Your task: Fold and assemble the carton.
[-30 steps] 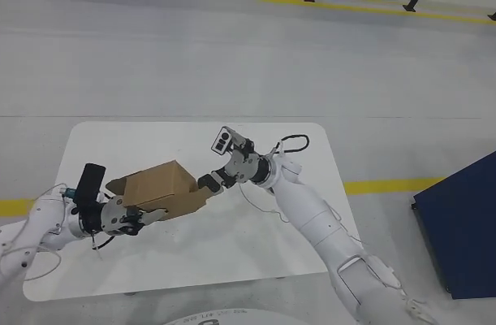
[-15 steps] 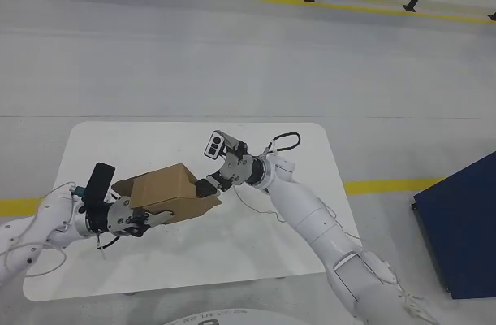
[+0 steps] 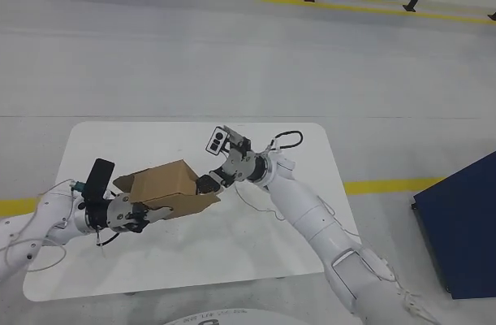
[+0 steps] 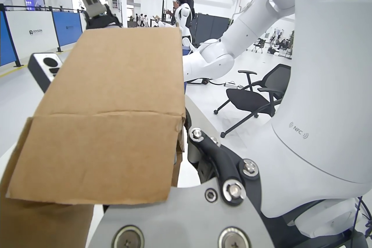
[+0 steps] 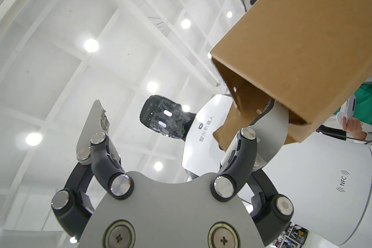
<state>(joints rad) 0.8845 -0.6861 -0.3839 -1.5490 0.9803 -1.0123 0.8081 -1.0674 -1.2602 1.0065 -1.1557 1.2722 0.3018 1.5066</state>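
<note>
I have the carton over the white counter, tilted, with one tool at each end. I cannot tell whether its underside touches the counter.

My left tool is clamped on the carton's wall at the end away from my right arm, just beside a loose flap. That flap and the carton's broad side block much of what my left wrist sees.

My right tool sits at the carton's other, open end with its jaws spread wide. One finger reaches into the carton's mouth. The other finger stands free outside the carton, touching nothing.

A black cable loop is attached to my right wrist, apart from the carton on the right tool's side. A blue block stands on the floor well apart from the carton on that same side. A black office chair stands on the floor beyond the carton.
</note>
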